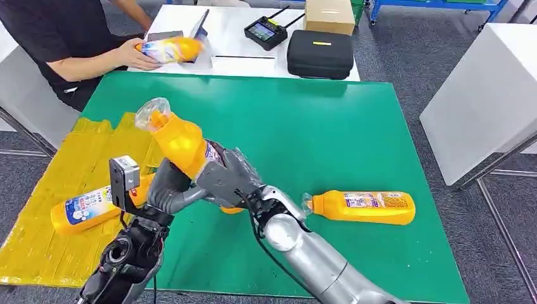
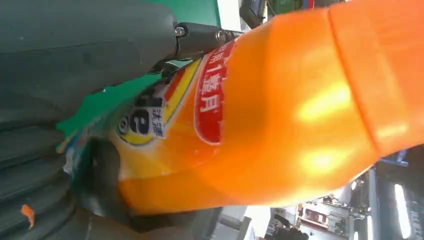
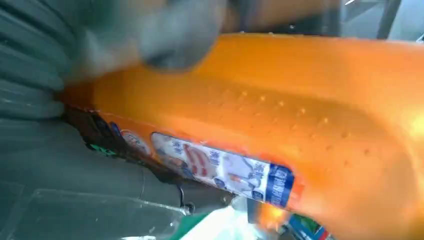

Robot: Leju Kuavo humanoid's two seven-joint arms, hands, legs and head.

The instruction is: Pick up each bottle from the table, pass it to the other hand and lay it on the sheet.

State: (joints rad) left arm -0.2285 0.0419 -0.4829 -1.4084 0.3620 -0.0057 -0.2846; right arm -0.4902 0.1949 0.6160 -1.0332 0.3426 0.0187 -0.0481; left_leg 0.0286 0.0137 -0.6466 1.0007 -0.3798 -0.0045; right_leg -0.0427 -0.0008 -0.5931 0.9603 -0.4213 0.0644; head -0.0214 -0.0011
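Note:
An orange bottle with a clear cap is held up tilted above the green table, cap pointing to the far left. My right hand grips its lower body from the right, and my left hand is open beside it on the left. Up close, the bottle lies against my left hand's grey thumb. The right wrist view has the bottle under that hand's blurred thumb. A second bottle lies on the yellow sheet. A third bottle lies on the green table at the right.
A person sits at the far left holding another orange bottle up over the white table. A black case, a controller and a cardboard box stand there. A white cabinet stands right.

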